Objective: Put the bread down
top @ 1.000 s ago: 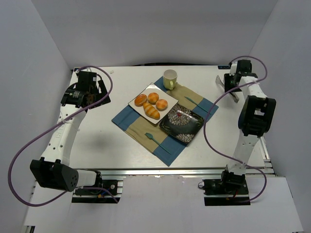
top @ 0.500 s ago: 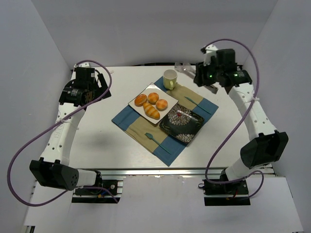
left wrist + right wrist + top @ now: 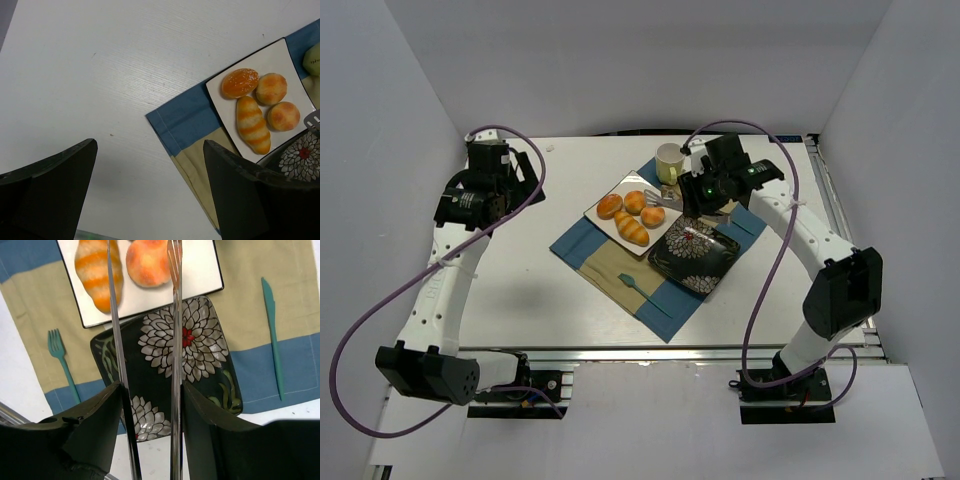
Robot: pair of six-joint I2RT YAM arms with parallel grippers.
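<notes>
1. Top view: blue-and-tan placemat (image 3: 582, 245) lies diagonal mid-counter (image 3: 520, 290). On it are a white plate (image 3: 618, 190), a dark flowered plate (image 3: 698, 262) just beside it, and a cup (image 3: 669, 160) at the mat's far corner.
2. The white plate carries three round buns and a striped long roll (image 3: 632, 229). The bread (image 3: 653, 215) is the bun on the plate's right side, nearest the dark plate.
3. Right gripper (image 3: 150, 387): fingers clamped on metal tongs (image 3: 175, 315). Only the right wrist view shows this clearly. The two blades run out from between the fingers, standing apart, tips over the white plate, with the bread between them at the tip end. Can't tell whether they touch it.
4. The same view picks up a teal fork (image 3: 62, 360) and a teal knife (image 3: 272, 335) on the mat, either side of the dark plate.
5. Left gripper (image 3: 150, 145): fingers wide apart, holding nothing, over bare counter near the far-left corner.
6. Left wrist view shows all four pieces on the white plate side by side, with one tong tip at the frame's right edge just beside the bread. From the top, the tongs are barely visible against the plate.
</notes>
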